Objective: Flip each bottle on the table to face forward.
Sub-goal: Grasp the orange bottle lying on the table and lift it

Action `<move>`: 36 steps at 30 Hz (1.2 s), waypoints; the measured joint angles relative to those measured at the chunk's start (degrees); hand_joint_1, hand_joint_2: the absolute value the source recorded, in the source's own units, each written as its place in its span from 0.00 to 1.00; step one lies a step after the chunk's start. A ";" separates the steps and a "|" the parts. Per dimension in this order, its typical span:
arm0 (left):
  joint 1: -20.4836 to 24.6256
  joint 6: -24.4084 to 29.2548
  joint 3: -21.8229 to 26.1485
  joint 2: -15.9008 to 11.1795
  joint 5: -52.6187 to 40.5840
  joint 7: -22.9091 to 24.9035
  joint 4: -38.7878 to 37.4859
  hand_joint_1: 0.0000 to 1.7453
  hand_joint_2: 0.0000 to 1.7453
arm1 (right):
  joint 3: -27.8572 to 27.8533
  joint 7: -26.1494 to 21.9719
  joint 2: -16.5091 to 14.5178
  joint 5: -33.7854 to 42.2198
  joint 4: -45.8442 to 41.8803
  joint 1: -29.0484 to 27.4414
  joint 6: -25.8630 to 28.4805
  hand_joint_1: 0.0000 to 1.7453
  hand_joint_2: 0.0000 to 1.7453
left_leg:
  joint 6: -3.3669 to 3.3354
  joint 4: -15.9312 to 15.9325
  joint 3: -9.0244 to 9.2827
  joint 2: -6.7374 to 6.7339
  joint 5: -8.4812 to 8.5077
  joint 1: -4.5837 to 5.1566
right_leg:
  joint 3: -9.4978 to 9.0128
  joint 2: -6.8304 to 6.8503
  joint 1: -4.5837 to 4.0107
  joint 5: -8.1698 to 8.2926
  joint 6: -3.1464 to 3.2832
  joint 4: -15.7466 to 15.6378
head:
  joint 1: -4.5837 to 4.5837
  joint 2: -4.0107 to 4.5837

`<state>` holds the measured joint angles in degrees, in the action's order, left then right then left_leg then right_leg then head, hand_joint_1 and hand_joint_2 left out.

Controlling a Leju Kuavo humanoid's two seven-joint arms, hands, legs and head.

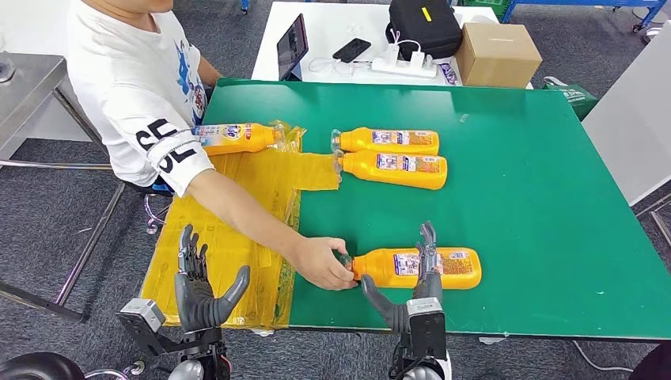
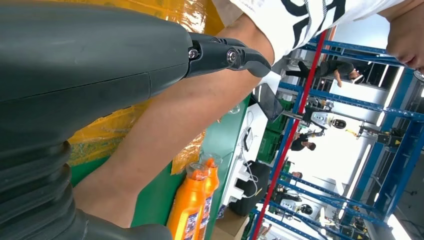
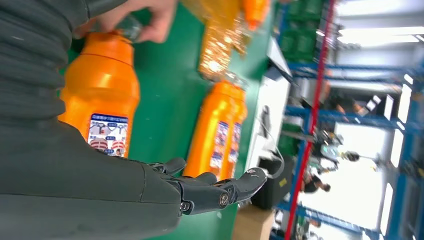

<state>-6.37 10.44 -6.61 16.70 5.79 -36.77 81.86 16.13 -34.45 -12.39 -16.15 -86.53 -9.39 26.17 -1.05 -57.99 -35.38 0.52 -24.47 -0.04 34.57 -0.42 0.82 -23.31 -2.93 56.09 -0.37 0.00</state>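
Grey ribbed wrist covers, dark fingers (image 1: pixel 427 241), silver screws

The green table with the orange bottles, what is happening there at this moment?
A person's hand holds the cap end of the nearest orange bottle, which lies on its side on the green table. The robot's right hand is stretched over that bottle's label with its fingers extended; a firm grip cannot be confirmed. The left hand is open above the yellow plastic sheet, holding nothing. Two more orange bottles lie side by side farther back, and a fourth bottle lies near the person.
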 joint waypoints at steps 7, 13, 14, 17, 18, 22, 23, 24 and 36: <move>0.18 -0.31 0.18 0.00 -1.17 0.41 -0.66 0.00 1.00 | 0.57 9.81 3.85 -10.42 1.21 2.16 -3.44 0.00 1.00 | -0.01 0.00 0.00 0.01 0.01 0.01 | -0.02 0.00 0.00 0.01 -0.01 0.00 | 0.01 0.00; 0.31 -1.39 0.60 -0.01 -2.61 1.54 -1.36 0.00 1.00 | 0.32 18.68 9.23 -21.85 0.57 4.72 -7.05 0.00 1.00 | -0.01 -0.01 0.00 0.01 0.01 0.02 | -0.02 0.00 0.01 0.02 -0.03 -0.01 | 0.02 0.00; 0.33 -1.51 0.69 -0.01 -2.94 1.68 -1.50 0.00 1.00 | 0.14 19.91 10.30 -23.02 0.34 5.18 -7.98 0.00 1.00 | -0.01 -0.01 0.00 0.01 0.01 0.03 | -0.02 0.00 0.01 0.03 -0.03 -0.01 | 0.02 0.00; 0.34 -1.56 0.98 -0.02 -4.22 2.03 -1.88 0.00 1.00 | -0.67 23.19 13.79 -25.71 -0.66 6.03 -10.84 0.00 1.00 | -0.02 -0.01 0.00 0.02 0.01 0.05 | -0.03 0.01 0.03 0.03 -0.03 -0.01 | 0.02 0.00; 0.34 -1.55 1.09 -0.02 -4.55 2.09 -2.01 0.00 1.00 | -0.99 24.07 14.99 -26.38 -1.11 6.12 -11.75 0.00 1.00 | -0.02 -0.01 -0.01 0.03 0.01 0.06 | -0.03 0.01 0.03 0.03 -0.03 -0.01 | 0.02 0.00; 0.33 -1.54 1.50 -0.02 -5.20 2.17 -2.48 0.00 1.00 | -2.08 25.65 18.60 -27.57 -2.69 6.14 -13.66 0.00 1.00 | -0.03 -0.01 -0.02 0.02 0.00 0.06 | -0.02 0.01 0.03 0.03 -0.03 -0.01 | 0.02 0.00; 0.33 -1.54 1.57 -0.02 -5.24 2.18 -2.55 0.00 1.00 | -2.22 25.75 19.11 -27.65 -2.93 6.13 -13.75 0.00 1.00 | -0.03 -0.01 -0.02 0.01 0.00 0.06 | -0.01 0.01 0.03 0.03 -0.03 -0.01 | 0.02 0.00; 0.33 -1.54 1.63 -0.02 -5.26 2.18 -2.59 0.00 1.00 | -2.31 25.80 19.54 -27.70 -3.14 6.13 -13.77 0.00 1.00 | -0.03 -0.01 -0.02 0.01 0.00 0.06 | -0.01 0.00 0.03 0.03 -0.03 -0.01 | 0.02 0.00; 0.33 -1.54 2.15 -0.02 -5.28 2.20 -2.77 0.00 1.00 | -2.60 25.87 21.36 -27.85 -3.85 6.12 -13.79 0.00 1.00 | -0.03 -0.01 -0.01 0.02 0.00 0.06 | -0.02 0.01 0.03 0.03 -0.03 -0.01 | 0.02 0.00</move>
<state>-6.04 8.90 -4.46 16.68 0.51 -34.58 79.09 13.52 -8.59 8.97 -44.00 -90.38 -3.27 12.38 -1.08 -58.00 -35.39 0.54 -24.47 0.01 34.55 -0.42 0.84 -23.28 -2.96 56.09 -0.34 0.00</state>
